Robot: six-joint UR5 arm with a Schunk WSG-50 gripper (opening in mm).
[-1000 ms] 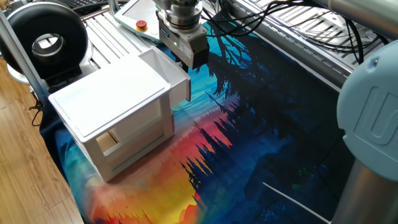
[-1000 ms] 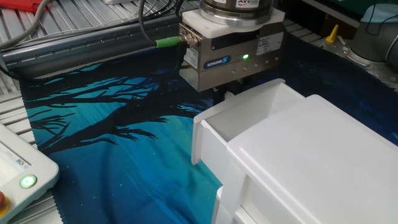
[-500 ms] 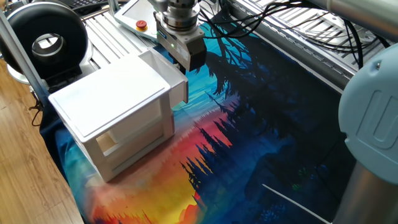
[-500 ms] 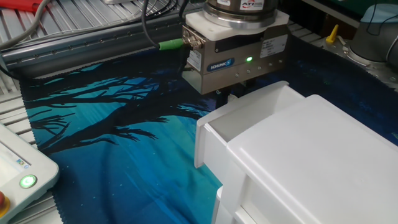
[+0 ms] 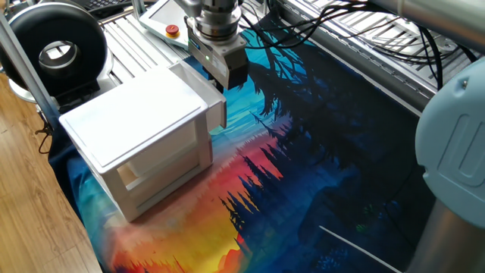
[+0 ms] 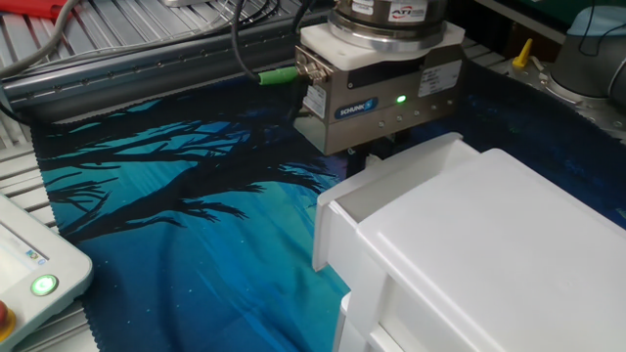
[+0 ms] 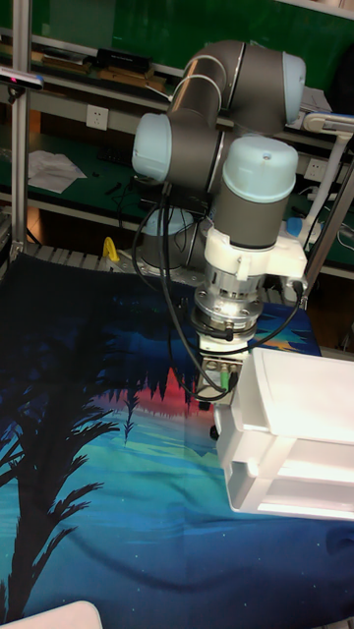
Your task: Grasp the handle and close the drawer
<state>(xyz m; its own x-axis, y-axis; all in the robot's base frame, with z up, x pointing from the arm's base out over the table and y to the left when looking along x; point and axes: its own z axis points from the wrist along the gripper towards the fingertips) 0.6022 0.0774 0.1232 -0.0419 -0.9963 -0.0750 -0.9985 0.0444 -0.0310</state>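
Note:
The white drawer [image 5: 198,82] sticks a short way out of the top of the small white cabinet [image 5: 136,125]. Its flat front panel [image 6: 328,230] faces the gripper. My gripper [image 6: 377,154] hangs right against that panel, its dark fingers [image 6: 370,154] reaching down behind the panel's upper rim. The handle is hidden between the fingers and the panel in every view. In the tall fixed view the gripper [image 7: 216,418] presses on the drawer [image 7: 285,393] from the left. The gripper [image 5: 227,82] appears shut on the handle.
A lower drawer [image 5: 132,173] of the cabinet stands slightly open. A black round device [image 5: 57,45] and a white pendant with a red button [image 5: 173,30] lie beyond the cabinet. Cables [image 5: 341,23] run along the metal frame. The painted cloth [image 5: 318,167] covers the table.
The gripper has moved toward the cabinet, and the drawer has slid further in with it, so less of its inside shows.

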